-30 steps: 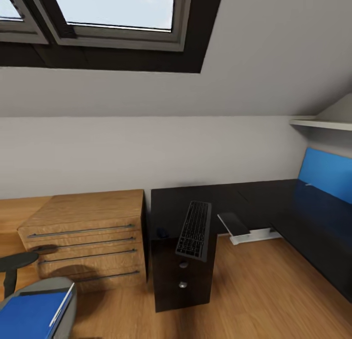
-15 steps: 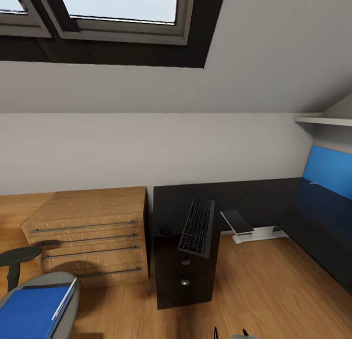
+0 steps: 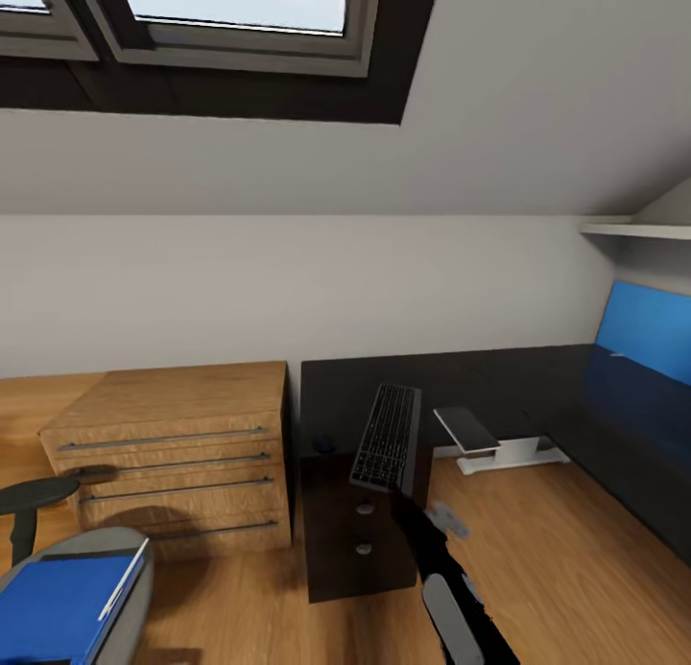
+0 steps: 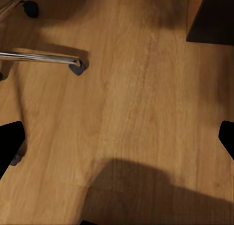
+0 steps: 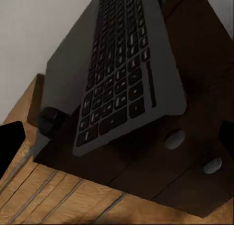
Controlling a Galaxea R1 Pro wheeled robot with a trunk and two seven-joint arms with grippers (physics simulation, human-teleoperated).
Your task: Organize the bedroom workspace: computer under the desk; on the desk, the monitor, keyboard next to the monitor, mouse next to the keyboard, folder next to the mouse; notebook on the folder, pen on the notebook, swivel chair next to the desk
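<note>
The dark grey keyboard (image 3: 387,438) lies on the black desk (image 3: 499,377), its near end jutting past the edge above the drawer unit (image 3: 355,531). The small black mouse (image 3: 323,444) sits just left of it. My right arm (image 3: 446,588) reaches up toward the keyboard's near end. In the right wrist view the keyboard (image 5: 124,74) is close ahead, the mouse (image 5: 48,120) is beside it, and my right gripper (image 5: 117,140) is open and empty. The blue folder (image 3: 58,612) lies on the swivel chair's grey seat (image 3: 134,550), a pale stick (image 3: 123,581) along its edge. My left gripper (image 4: 117,144) hangs open over the floor.
A light wooden chest (image 3: 173,454) stands left of the desk. A dark slab on a white base (image 3: 470,435) sits by the desk's inner corner. A blue panel (image 3: 648,329) stands at the far right. The chair's metal leg (image 4: 39,58) and caster (image 4: 77,66) lie below my left gripper.
My right arm has risen into the head view from below, toward the keyboard's near end. The camera has shifted slightly; the objects have not moved.
</note>
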